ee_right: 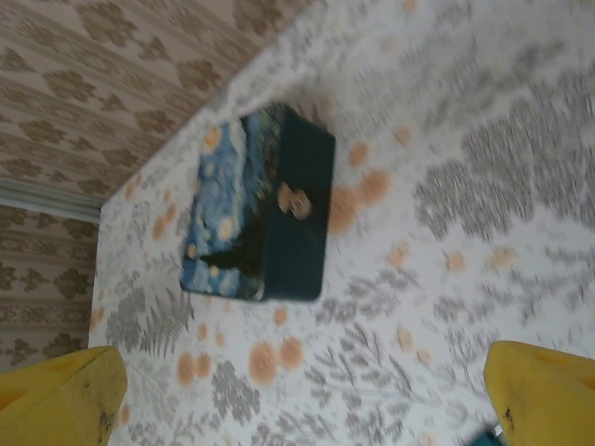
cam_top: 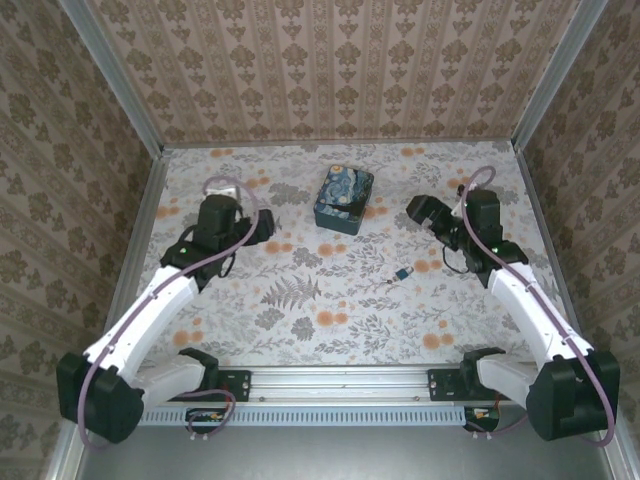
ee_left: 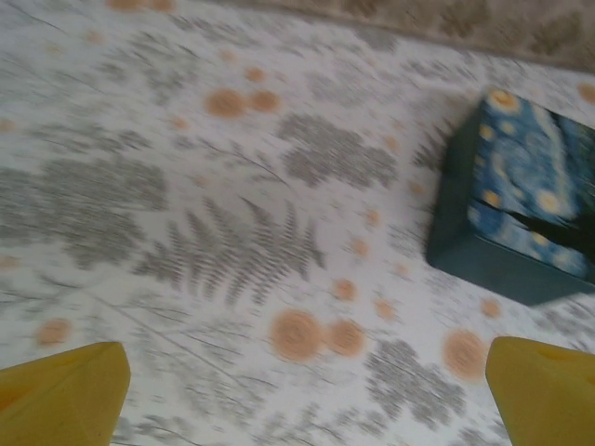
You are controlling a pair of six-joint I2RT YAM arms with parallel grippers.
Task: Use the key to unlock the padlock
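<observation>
My left gripper (ee_left: 302, 400): jaws wide, empty, left of tin box (cam_top: 344, 198). My right gripper (ee_right: 302, 401): jaws wide, empty, right of box. Padlock (cam_top: 403, 272) flat on table (cam_top: 250, 325), nearer than box, toward right gripper. Key (cam_top: 388, 279) just beside it; inserted or not, cannot tell. Judgement: both light, hard, slippery, apt to skid. Pinch padlock across body flats, key by head.

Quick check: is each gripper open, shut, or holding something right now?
Left gripper: open, holding nothing.
Right gripper: open, holding nothing.
</observation>
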